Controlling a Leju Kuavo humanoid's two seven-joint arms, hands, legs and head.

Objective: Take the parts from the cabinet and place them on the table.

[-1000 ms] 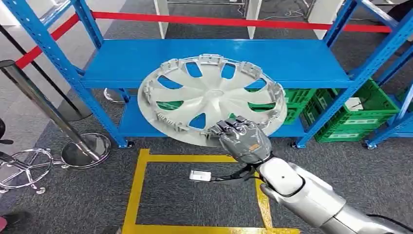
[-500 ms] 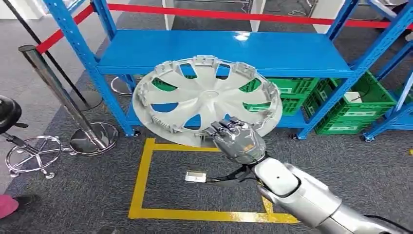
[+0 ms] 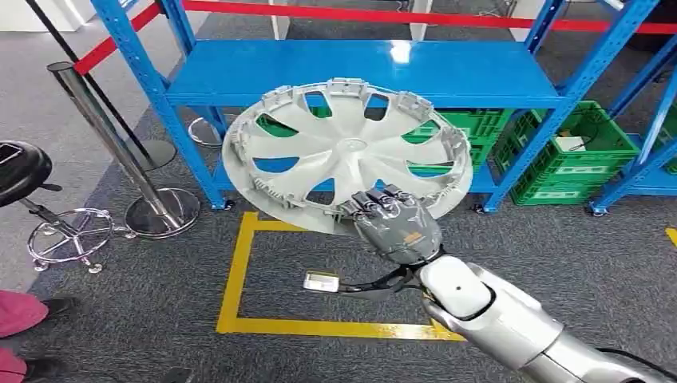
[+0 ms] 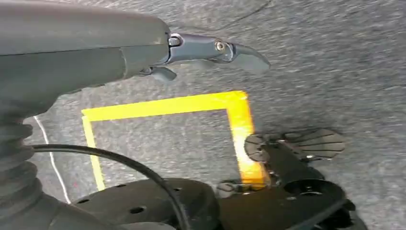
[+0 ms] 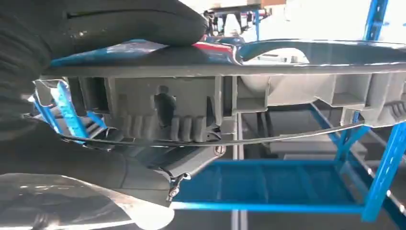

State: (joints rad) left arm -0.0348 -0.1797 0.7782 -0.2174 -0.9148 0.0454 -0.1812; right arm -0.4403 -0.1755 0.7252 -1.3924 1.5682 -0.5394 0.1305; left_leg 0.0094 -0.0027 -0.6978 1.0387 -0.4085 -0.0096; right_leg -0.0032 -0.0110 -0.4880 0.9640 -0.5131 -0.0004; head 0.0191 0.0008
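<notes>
- A pale grey wheel cover [image 3: 347, 155] is held up in the air in front of the blue shelving rack [image 3: 351, 76], tilted so that its ribbed inner face is turned towards the head camera.
- Curved spokes with openings between them are seen around a central hub, and clips line the rim.
- Its lower rim is gripped by the right hand [image 3: 395, 227]; in the right wrist view the rim [image 5: 215, 103] is seen edge-on.

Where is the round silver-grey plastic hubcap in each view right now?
Head view: the round silver-grey plastic hubcap sits mid-picture, held at its near rim by the right hand.
Right wrist view: its ribbed rim crosses the picture edge-on.
Left wrist view: not in it.
Shared landmark: the blue metal shelving rack, also behind the rim.
</notes>
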